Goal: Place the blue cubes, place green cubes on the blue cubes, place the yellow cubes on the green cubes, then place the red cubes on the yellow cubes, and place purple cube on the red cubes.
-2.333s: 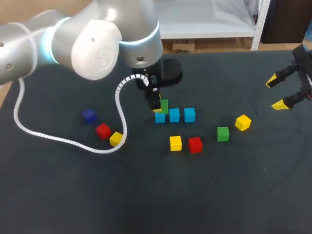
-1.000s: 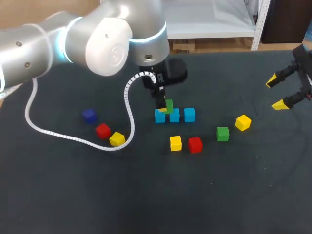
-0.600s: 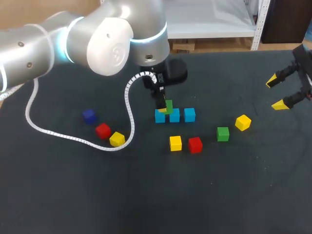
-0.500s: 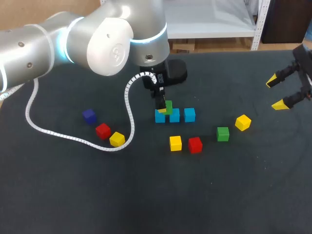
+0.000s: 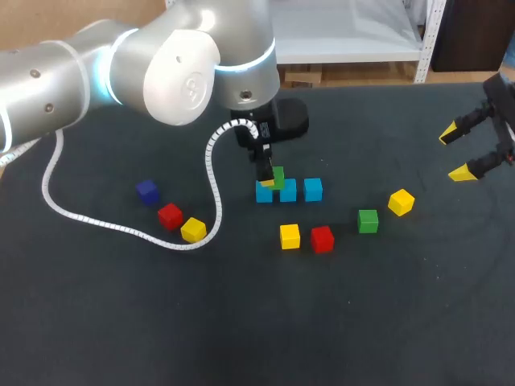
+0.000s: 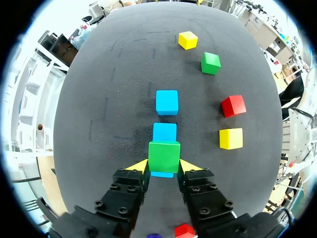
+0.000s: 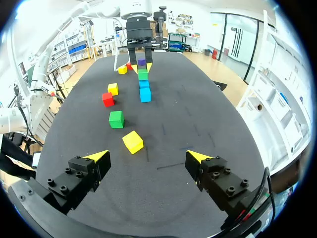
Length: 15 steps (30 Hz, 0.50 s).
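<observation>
Left gripper (image 6: 164,166) clenched on green cube (image 6: 164,155) over the seam of the two leftmost in the blue cube row (image 5: 287,190); advise seating flat, releasing slowly, lifting straight; right gripper (image 7: 147,155) spread wide, empty.

Three cubes (image 5: 288,190) are sitting in a row on the worktop (image 5: 241,322). A fourth cube (image 5: 278,175) is sitting on the left end one.

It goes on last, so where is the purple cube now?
In the head view the purple cube lies at the left, beside a red cube, well left of the blue row.
</observation>
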Available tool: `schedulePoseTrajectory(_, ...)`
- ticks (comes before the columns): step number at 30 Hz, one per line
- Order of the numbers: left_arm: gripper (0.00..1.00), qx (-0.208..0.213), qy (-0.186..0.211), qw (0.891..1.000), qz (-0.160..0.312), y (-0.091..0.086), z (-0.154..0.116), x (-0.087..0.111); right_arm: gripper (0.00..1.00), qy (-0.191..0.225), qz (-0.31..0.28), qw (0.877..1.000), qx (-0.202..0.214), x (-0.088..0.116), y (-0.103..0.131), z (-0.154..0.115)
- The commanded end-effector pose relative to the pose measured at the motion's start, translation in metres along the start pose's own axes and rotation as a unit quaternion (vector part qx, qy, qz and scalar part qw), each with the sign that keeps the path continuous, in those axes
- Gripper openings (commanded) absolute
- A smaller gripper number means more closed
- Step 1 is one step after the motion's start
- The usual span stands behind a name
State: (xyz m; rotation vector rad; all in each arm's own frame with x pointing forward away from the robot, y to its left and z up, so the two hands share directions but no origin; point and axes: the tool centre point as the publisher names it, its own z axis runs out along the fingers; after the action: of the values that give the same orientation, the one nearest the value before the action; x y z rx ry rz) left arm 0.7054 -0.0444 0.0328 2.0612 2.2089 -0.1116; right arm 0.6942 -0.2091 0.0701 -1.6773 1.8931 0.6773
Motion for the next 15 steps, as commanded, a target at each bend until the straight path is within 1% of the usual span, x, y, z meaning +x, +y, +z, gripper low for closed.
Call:
schedulePoseTrajectory(1,0.0,0.004,0.002,1.0,0.0,0.003,0.0005,-0.0011,1.0,-0.001,0.0,1.0,0.0,0.0001,-0.0001,0.0003)
schedulePoseTrajectory(15,0.0,0.008,0.001,1.0,0.0,0.0044,0.0017,-0.0012,1.0,-0.001,0.0,1.0,0.0,0.0001,-0.0001,0.0003)
